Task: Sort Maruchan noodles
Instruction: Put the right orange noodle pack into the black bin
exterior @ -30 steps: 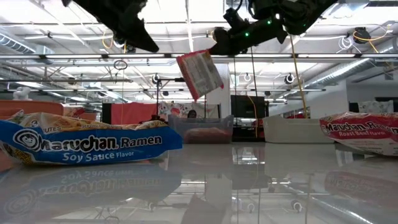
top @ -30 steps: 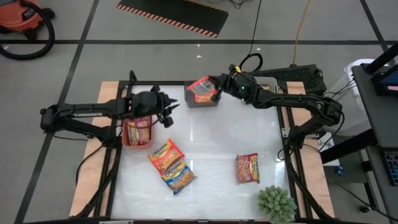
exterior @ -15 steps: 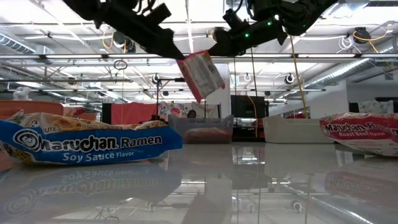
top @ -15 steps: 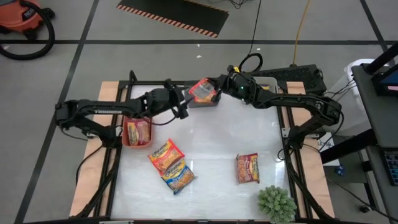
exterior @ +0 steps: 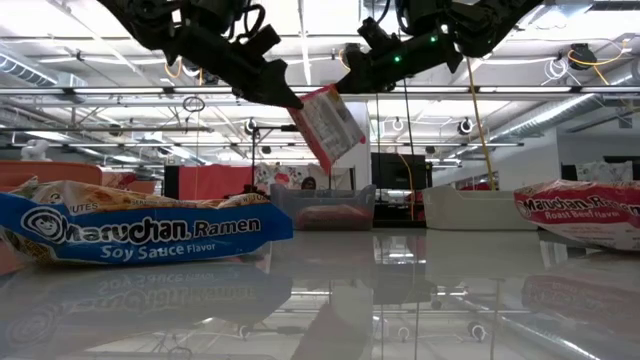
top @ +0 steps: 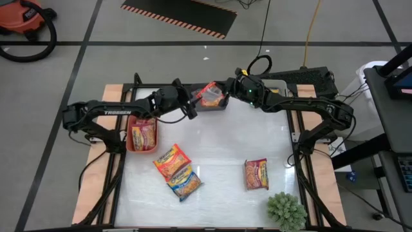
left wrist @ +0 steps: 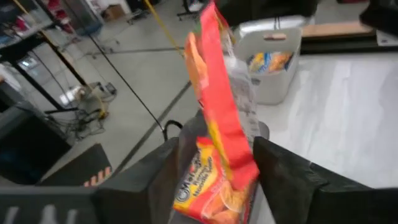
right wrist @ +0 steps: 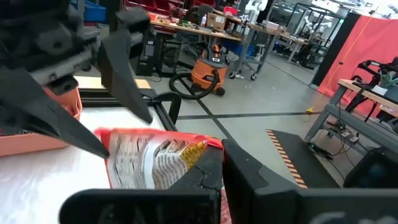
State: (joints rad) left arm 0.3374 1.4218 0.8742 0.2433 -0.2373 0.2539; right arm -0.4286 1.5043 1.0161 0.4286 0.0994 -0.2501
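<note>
Your left hand (left wrist: pixel 217 180) has its two dark fingers (left wrist: pixel 283 171) spread on either side of a red and orange noodle packet (left wrist: pixel 219 124), which stands on edge between them. You can't tell whether the fingers touch it. Beyond the packet sits a white bin (left wrist: pixel 277 59) on the pale counter (left wrist: pixel 336 106), with a yellow and blue packet (left wrist: pixel 268 61) inside it

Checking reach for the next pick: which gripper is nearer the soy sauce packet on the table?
Left. The left gripper hovers near the grey bin, up-table from the soy sauce packet; the right gripper is farther right, holding a packet.
</note>
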